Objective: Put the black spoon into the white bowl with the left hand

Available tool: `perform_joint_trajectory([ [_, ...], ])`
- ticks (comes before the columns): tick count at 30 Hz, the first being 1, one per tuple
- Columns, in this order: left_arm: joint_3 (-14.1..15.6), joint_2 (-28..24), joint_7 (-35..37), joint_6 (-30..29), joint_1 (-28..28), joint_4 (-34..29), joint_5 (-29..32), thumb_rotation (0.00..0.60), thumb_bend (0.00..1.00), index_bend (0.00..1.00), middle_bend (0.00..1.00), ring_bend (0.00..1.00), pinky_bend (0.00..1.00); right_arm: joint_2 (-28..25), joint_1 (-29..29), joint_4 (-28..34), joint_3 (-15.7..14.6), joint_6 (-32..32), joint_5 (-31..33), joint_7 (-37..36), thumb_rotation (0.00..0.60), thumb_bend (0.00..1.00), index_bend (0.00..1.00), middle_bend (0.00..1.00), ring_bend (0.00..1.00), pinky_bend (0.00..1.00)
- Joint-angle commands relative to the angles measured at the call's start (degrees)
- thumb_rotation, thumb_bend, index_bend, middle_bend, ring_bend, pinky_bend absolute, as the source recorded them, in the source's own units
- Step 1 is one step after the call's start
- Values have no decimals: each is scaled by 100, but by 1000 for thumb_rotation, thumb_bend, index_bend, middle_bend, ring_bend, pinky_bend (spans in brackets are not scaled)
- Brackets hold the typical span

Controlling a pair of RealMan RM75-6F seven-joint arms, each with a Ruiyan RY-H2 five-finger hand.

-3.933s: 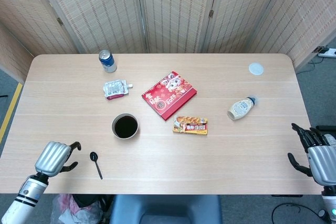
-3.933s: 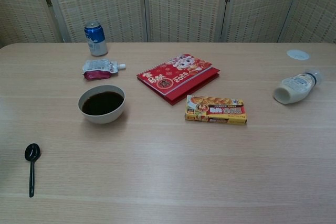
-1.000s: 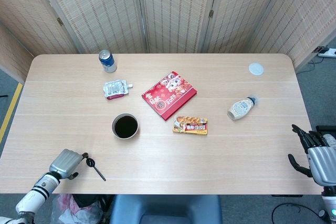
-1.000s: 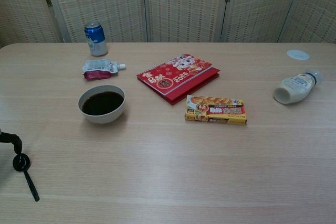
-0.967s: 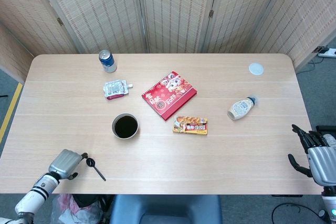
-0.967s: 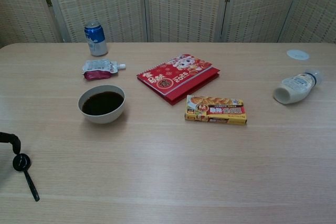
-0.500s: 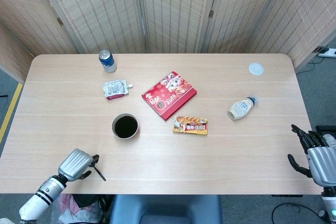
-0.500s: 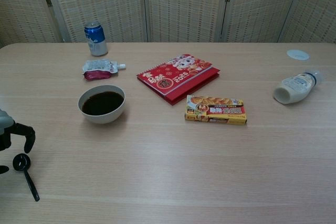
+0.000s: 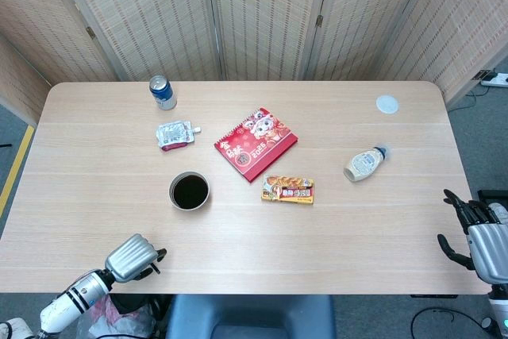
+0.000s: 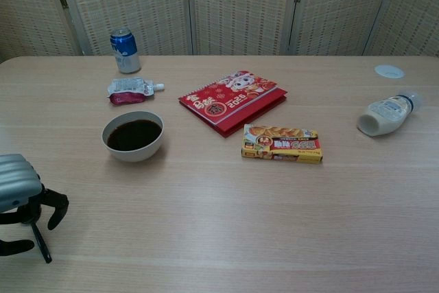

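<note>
The black spoon (image 10: pixel 41 246) lies on the table near the front left edge. Only part of its handle shows in the chest view, and in the head view it is mostly hidden. My left hand (image 10: pixel 22 197) (image 9: pixel 132 256) arches over the spoon's bowl end with its dark fingers (image 10: pixel 57 208) spread on either side. No grip shows. The white bowl (image 10: pixel 134 154) (image 9: pixel 172 193), filled with dark liquid, stands beyond the hand and a little to the right. My right hand (image 9: pixel 479 236) hovers off the table's right edge, holding nothing, fingers apart.
A blue can (image 9: pixel 163 92) and a foil pouch (image 9: pixel 176 135) sit behind the bowl. A red booklet (image 9: pixel 255 143) and a yellow snack box (image 9: pixel 288 190) lie mid-table. A tipped white bottle (image 9: pixel 364 163) and a small white lid (image 9: pixel 386 103) are at the right.
My left hand has moved right along the front edge and now covers the spoon's bowl end. Since the oldest frames the spoon has shifted and turned a little. The right hand has stayed put.
</note>
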State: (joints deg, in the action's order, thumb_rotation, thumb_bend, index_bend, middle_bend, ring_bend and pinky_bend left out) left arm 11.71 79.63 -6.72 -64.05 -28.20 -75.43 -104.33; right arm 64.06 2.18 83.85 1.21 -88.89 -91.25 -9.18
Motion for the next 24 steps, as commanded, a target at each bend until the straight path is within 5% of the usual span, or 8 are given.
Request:
perform_joint_trajectory([
  [1, 59, 104, 119, -72, -42, 228, -131, 600, 338, 534, 976, 956, 1000, 1, 2, 0, 2, 1, -2, -1, 600, 298, 74, 241, 313, 217],
  [24, 162, 181, 98, 302, -93, 491, 77, 600, 359, 495, 976, 956, 1000, -7, 7, 52, 3, 40, 18, 67, 600, 298, 74, 240, 315, 217],
])
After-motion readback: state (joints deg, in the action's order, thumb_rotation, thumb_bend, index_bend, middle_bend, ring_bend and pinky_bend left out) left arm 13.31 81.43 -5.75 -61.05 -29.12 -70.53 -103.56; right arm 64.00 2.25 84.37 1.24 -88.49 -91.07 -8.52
